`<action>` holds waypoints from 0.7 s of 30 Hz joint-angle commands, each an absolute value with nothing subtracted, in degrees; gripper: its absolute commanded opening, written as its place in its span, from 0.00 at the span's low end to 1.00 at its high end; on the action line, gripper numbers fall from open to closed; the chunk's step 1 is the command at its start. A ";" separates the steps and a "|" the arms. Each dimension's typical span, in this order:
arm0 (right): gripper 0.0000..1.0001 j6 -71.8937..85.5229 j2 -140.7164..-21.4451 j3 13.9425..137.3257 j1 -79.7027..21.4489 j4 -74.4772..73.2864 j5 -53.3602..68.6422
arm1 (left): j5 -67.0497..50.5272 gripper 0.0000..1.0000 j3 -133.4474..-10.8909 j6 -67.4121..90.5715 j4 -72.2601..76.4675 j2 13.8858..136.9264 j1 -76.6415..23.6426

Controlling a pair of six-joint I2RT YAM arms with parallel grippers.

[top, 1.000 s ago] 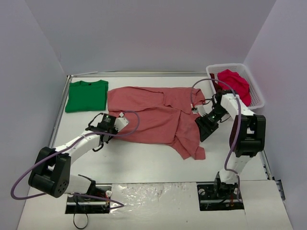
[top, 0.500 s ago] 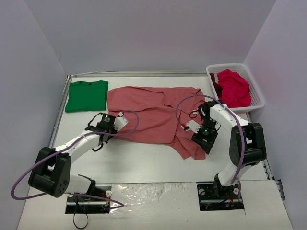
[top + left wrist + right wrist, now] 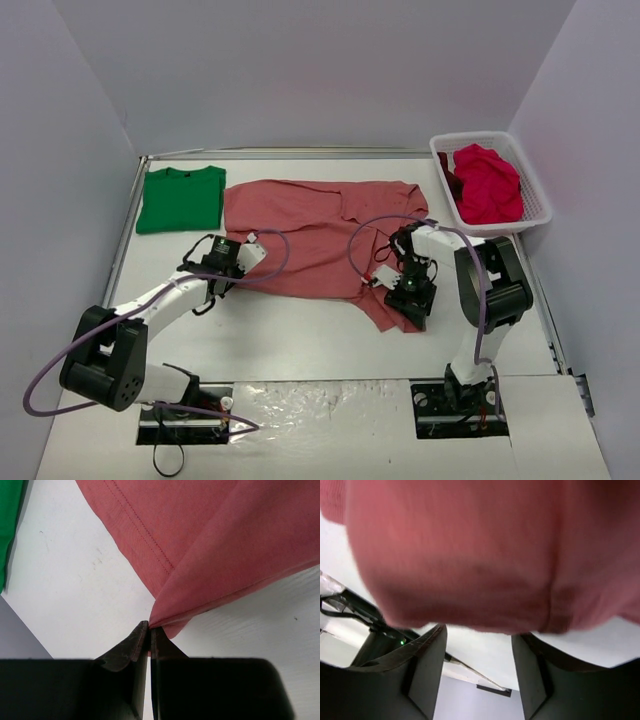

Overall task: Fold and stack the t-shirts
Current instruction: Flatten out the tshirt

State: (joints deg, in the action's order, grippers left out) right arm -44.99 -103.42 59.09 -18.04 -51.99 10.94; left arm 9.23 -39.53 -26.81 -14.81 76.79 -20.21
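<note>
Top external view: a salmon-pink t-shirt [image 3: 310, 235] lies spread across the middle of a white worktop [image 3: 300, 335], partly folded, with a rumpled flap trailing toward the near right. A green t-shirt [image 3: 180, 198], already folded flat, sits at the far left corner, just beside the pink one. It looks like the start of the stack. Crimson t-shirts [image 3: 488, 185] are heaped in a white lattice basket [image 3: 470, 138] at the far right, apparently waiting their turn.

Left wrist view: the left tool [image 3: 149, 626] is clenched on the near left corner of the pink shirt. The cloth gathers to a point at its fingertips, probably to anchor or lift that edge for the next fold.

Right wrist view: the right tool [image 3: 479, 642] stands with its fingers apart, and bare worktop shows through the gap. The blurred pink flap lies right at its tips. It appears poised to take hold of the loose flap, but it grasps nothing.

The worktop is smooth, matte and white, with faint scuffs. Plain pale lavender-grey walls [image 3: 300, 70] enclose it on three sides.
</note>
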 commanded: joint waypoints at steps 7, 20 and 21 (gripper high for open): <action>0.25 -41.40 -105.56 56.87 -20.65 -49.13 12.04 | 8.88 0.02 -40.25 -26.54 -16.08 74.62 -19.78; 0.00 -42.10 -95.46 60.11 -18.64 -52.99 15.73 | 8.17 0.03 -40.08 -26.37 -16.61 72.25 -19.25; 0.00 -42.27 -94.41 61.42 -18.20 -53.52 16.86 | 8.09 0.02 -40.08 -26.37 -16.61 71.99 -19.16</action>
State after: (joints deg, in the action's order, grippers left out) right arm -41.45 -99.29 57.89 -19.53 -49.08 13.58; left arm 8.51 -39.53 -26.81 -15.14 74.41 -19.84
